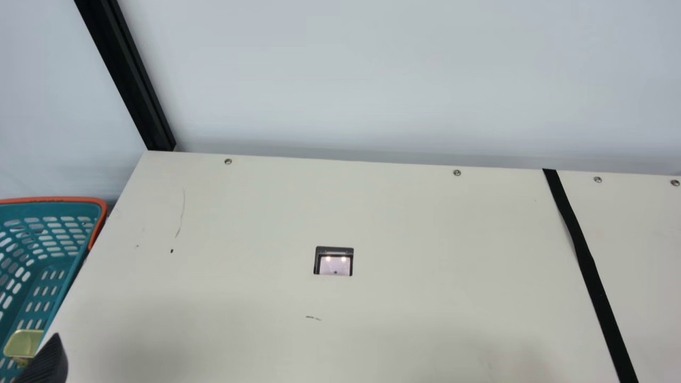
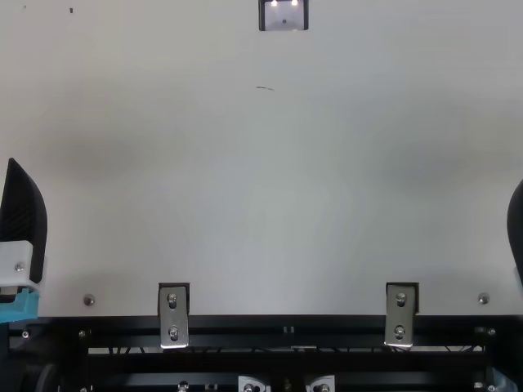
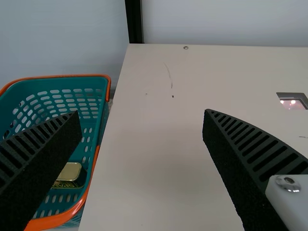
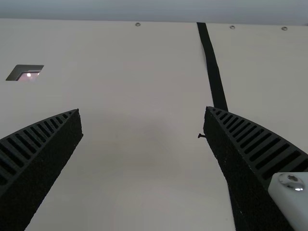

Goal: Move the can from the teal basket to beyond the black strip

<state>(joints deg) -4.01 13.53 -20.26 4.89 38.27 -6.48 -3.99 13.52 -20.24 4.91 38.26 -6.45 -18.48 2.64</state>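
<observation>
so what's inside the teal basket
A can with a gold-coloured face sits low inside the basket. One finger of my left gripper hides part of both, so I can't tell what else is behind it.

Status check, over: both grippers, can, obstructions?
Left gripper, right gripper: jaws open, nothing held. Can inside teal basket, short of the black strip. Likely obstacle: basket wall around the can.

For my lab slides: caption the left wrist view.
Open left gripper; the gold-topped can sits in the teal basket.
</observation>
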